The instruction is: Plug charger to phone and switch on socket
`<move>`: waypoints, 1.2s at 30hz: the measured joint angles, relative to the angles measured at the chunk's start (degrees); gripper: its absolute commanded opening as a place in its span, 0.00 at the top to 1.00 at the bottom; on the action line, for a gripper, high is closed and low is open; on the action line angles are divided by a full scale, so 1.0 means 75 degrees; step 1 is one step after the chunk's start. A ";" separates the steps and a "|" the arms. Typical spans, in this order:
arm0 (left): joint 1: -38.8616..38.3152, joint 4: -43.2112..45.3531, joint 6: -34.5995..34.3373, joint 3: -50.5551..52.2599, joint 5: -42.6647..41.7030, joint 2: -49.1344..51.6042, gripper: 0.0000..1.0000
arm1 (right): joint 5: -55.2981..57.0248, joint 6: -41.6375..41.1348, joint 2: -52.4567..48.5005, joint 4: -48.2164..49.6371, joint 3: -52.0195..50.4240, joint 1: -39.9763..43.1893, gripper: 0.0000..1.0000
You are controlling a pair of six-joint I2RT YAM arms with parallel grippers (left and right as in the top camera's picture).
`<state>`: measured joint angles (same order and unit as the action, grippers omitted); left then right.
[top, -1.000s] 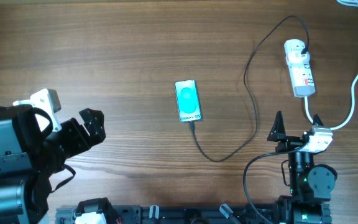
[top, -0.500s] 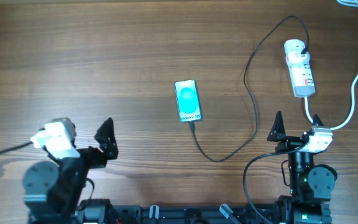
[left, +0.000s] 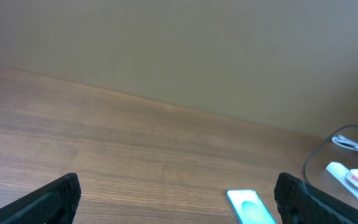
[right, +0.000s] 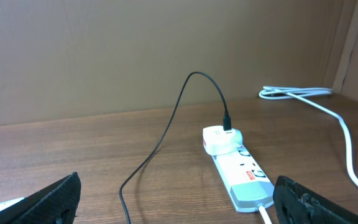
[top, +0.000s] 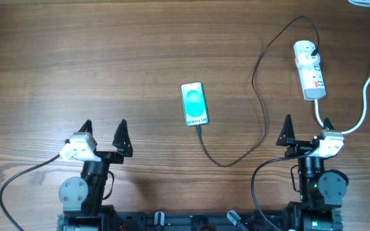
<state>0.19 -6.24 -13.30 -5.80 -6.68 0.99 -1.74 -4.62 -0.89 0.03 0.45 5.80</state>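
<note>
Teal-screened phone [top: 194, 103] lies flat, mid table [top: 76, 51]. Charger [top: 259, 106] meets its 6 o'clock edge, then loops out and up to the adapter on the socket [top: 309, 79], at 2 o'clock from the phone. Left gripper [top: 103, 130] at 8 o'clock, right gripper [top: 306, 126] at 4 o'clock: both spread wide, holding nothing.

Wood tbl [top: 108, 51] w/ beige wall [left: 166, 37] behind.

The phone [top: 194, 103] bears dark lettering on its white bottom band, seemingly "Galaxy" (red marks on the socket [top: 309, 78] are too small to read).
</note>
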 measured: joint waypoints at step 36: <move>-0.0568 0.0268 0.1177 0.0647 0.0143 -0.0029 0.00 | 0.0000 0.0000 0.0000 -0.0003 0.0000 0.0000 0.00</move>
<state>-4.08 -4.23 -4.47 -0.95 -5.61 0.78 -1.74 -4.62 -0.89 0.01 0.45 5.80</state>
